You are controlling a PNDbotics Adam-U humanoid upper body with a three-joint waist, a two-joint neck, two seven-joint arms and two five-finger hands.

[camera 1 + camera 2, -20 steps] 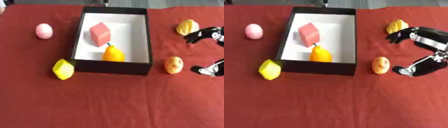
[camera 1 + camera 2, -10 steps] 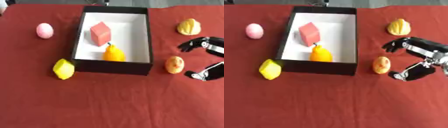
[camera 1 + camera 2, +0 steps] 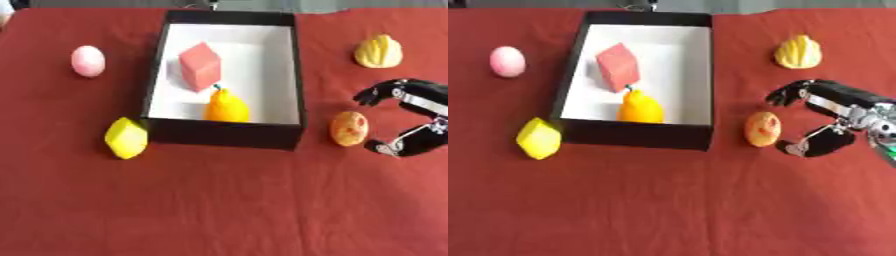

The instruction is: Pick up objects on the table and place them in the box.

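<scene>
A black box (image 3: 159, 80) with a white floor holds a red block (image 3: 200, 66) and an orange pear-shaped fruit (image 3: 227, 106). Just right of the box lies an orange-red round fruit (image 3: 762, 129). My right hand (image 3: 839, 118) is open right beside it, fingers and thumb spread toward it, wide apart. A ridged yellow fruit (image 3: 798, 51) sits at the far right. Left of the box are a pink egg-shaped thing (image 3: 87, 61) and a yellow faceted block (image 3: 127, 138). My left hand shows in neither view.
A red cloth (image 3: 219, 205) covers the whole table. The wide stretch in front of the box holds nothing but cloth.
My right hand has come down from beside the ridged yellow fruit to the level of the orange-red fruit and closed in on it from the right. Nothing else moved.
</scene>
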